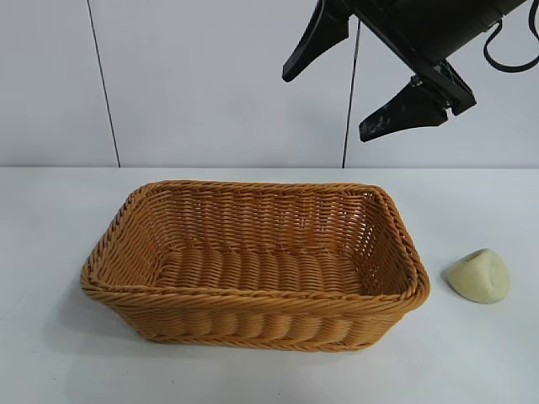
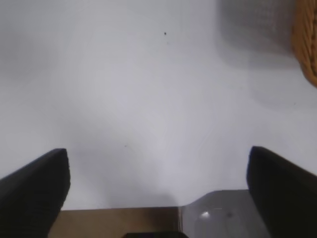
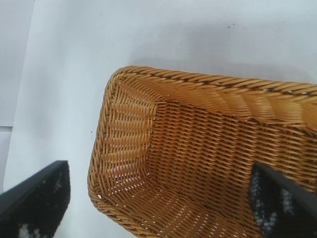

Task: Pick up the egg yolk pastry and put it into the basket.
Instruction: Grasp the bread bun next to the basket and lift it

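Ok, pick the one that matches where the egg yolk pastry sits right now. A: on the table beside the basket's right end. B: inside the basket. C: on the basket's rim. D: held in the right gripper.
A: the egg yolk pastry lies on the white table just off the right end of the basket, apart from it, with the basket empty.

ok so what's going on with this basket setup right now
Nothing is being held yet. The egg yolk pastry lies on the white table just outside the basket, off its right end, and the basket has nothing in it. The right pincer hangs open high above the basket's far right corner. The left pincer is also open, over bare table with only the basket's edge in its view.
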You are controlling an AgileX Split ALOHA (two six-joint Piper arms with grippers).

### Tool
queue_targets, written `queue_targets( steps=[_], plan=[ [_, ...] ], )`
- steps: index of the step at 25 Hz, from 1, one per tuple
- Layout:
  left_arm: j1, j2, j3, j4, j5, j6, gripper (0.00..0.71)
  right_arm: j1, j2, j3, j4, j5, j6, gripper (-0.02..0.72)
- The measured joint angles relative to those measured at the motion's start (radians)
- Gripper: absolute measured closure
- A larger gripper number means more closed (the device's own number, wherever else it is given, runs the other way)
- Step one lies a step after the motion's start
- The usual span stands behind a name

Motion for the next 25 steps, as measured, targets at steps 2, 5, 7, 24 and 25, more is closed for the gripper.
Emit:
queue_targets(
  steps=[2,5,7,24,25],
  plan=[
    [0.000,-0.126,0.076,0.000,0.001,-0.001,0.015,0.000,0.000,0.000,0.000,0.001,0.000,0.008],
    [0.000,-0.332,0.194,0.000,0.003,-0.002,0.015,0.000,0.000,0.000,0.000,0.001,0.000,0.008],
    [0.000,-0.452,0.259,0.000,-0.010,-0.002,0.015,0.000,0.000,0.000,0.000,0.001,0.000,0.008],
    [0.000,-0.854,0.422,-0.080,-0.138,-0.001,0.014,0.000,0.000,0.000,0.000,0.015,0.000,0.008],
    [0.000,-0.854,0.422,-0.081,-0.138,-0.001,0.014,0.000,0.000,0.000,0.000,0.016,0.000,0.008]
  ],
)
